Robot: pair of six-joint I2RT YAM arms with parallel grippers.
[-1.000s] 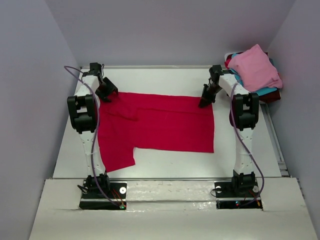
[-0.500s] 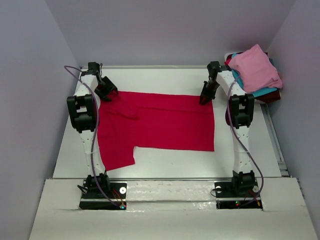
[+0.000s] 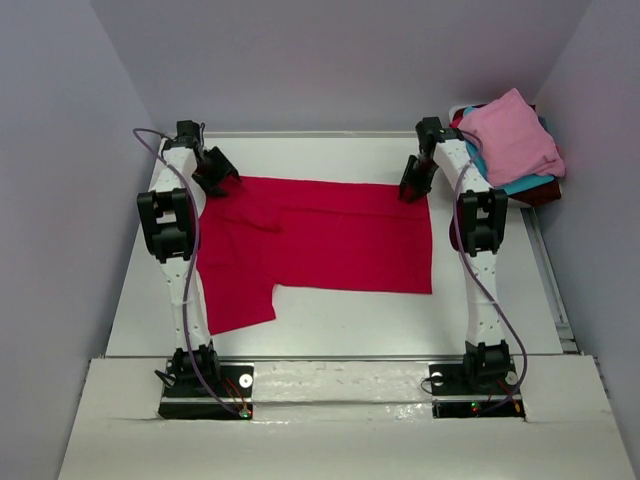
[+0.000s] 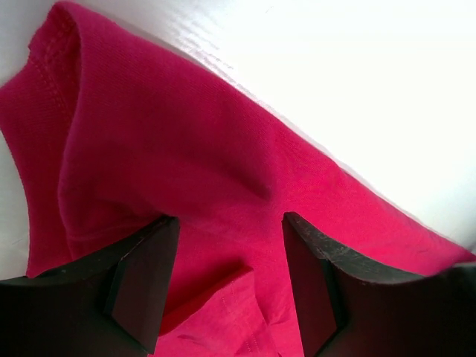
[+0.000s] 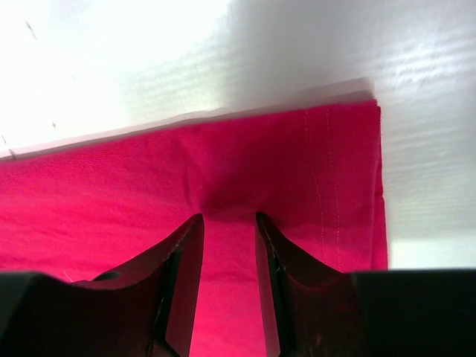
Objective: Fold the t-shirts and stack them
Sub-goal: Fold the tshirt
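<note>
A crimson-red t-shirt (image 3: 320,240) lies folded on the white table (image 3: 330,155), one flap reaching toward the near left. My left gripper (image 3: 222,180) hovers at its far left corner, open, its jaws (image 4: 230,223) wide apart over a small fold of the red cloth (image 4: 186,134). My right gripper (image 3: 410,192) is at the far right corner. In the right wrist view its jaws (image 5: 229,217) stand a narrow gap apart, open, with the red cloth (image 5: 111,193) puckered at their tips and the stitched hem to their right.
At the far right a pile of t-shirts sits off the table edge: a light pink one (image 3: 510,140) on top, teal-blue (image 3: 520,183) and dark maroon (image 3: 545,192) beneath. Grey walls close in on both sides. The arm bases (image 3: 205,385) stand at the near edge.
The right gripper's jaws have widened at the far right corner. The red shirt has slid a little toward the far edge, its right edge and near-left flap shifted slightly. The left gripper has barely moved.
</note>
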